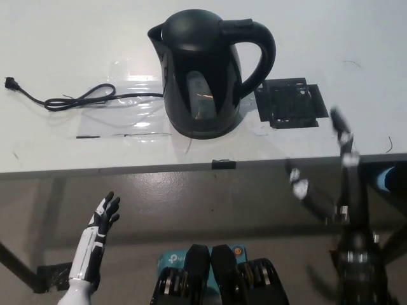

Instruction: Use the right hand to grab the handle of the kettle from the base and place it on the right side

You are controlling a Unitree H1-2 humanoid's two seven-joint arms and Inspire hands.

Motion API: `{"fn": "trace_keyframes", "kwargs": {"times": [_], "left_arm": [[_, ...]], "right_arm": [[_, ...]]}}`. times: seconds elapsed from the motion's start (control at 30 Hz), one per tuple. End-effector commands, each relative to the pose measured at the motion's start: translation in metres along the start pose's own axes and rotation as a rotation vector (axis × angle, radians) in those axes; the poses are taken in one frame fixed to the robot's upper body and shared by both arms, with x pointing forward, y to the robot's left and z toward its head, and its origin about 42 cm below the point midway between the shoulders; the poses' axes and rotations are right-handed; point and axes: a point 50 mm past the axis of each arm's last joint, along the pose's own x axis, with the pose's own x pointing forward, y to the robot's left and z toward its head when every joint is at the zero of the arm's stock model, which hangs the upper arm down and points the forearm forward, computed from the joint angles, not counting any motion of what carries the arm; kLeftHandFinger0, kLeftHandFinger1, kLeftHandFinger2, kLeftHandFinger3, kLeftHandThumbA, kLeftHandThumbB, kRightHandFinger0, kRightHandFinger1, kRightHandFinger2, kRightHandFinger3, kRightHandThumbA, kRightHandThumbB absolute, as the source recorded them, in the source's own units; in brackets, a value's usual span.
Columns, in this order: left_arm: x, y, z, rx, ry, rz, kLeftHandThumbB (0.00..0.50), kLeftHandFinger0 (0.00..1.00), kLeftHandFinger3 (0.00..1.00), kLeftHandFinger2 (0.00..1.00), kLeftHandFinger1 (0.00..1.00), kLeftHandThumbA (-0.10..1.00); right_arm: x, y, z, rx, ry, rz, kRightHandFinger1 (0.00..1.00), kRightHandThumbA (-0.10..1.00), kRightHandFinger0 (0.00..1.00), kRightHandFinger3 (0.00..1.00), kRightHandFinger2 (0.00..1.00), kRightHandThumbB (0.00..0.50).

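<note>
Kettle (206, 73) on its base (205, 130), upper centre of frame, handle (261, 57) turned toward picture right. Right hand (334, 184) at lower right, fingers spread and empty, short of the kettle; left hand (102, 225) idle, open, lower left. Approach step: next, reach up-left and close on the handle.

White tabletop (356, 38), front edge running across mid-frame. On it: black kettle (206, 70) on its base, centre, handle to the right. Black power cord (76, 98) w/ plug trails off left from the base. Clear tape patches left of kettle. 1 black taped square (290, 103) just right of kettle.
</note>
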Motion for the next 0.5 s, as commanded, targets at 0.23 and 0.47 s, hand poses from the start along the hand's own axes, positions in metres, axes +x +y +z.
{"fn": "trace_keyframes", "kwargs": {"times": [0.23, 0.47], "left_arm": [[0.004, 0.002, 0.007, 0.021, -0.074, -0.002, 0.500, 1.00, 1.00, 1.00, 1.00, 1.00], [0.005, 0.001, 0.007, 0.026, -0.078, -0.006, 0.500, 1.00, 1.00, 1.00, 1.00, 1.00]], "right_arm": [[0.127, -0.002, -0.002, -0.123, -0.016, -0.020, 1.00, 0.76, 1.00, 1.00, 1.00, 0.214], [0.171, 0.006, -0.017, -0.177, 0.043, 0.036, 1.00, 0.77, 1.00, 1.00, 1.00, 0.255]]}}
